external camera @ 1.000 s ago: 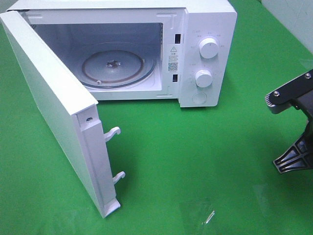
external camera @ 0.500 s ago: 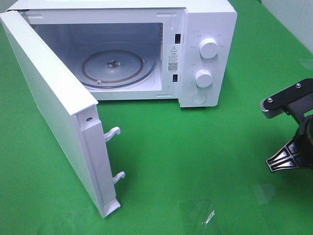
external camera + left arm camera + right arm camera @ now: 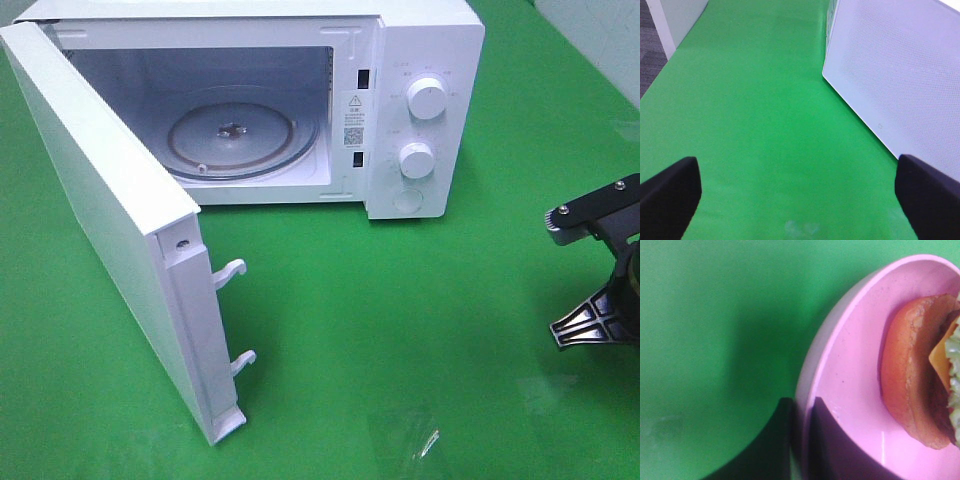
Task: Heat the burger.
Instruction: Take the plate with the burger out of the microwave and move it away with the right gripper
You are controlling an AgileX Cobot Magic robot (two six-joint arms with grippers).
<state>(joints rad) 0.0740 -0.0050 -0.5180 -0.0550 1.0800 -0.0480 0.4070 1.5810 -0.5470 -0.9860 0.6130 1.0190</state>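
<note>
**Right claw pinches the plate rim, burger aboard**

Clenched on the pink plate (image 3: 850, 390), the right gripper (image 3: 801, 440) has one dark finger on the outside of the rim and the other on the inside, with the rim edge running between them. On that plate sits the burger (image 3: 912, 375), its brown bun closest to the fingers, with a sliver of yellow cheese and pale green lettuce showing at the frame edge. Green cloth fills the rest of the right wrist view.

From the high camera, only part of the right arm (image 3: 598, 270) shows at the right edge of the scene, well apart from the microwave (image 3: 420, 110); the plate and burger lie outside that view. The white microwave stands at the back of the green table (image 3: 400, 320). Its door (image 3: 110, 210) is swung wide toward the left, with two white latch hooks sticking out of its free edge. Inside, the glass turntable (image 3: 243, 135) is bare. Two round knobs and a round button sit on the control panel.

The left gripper (image 3: 800, 187) is released, its two dark fingertips wide apart over bare green cloth, with the outer face of the microwave door just beside it.
</note>
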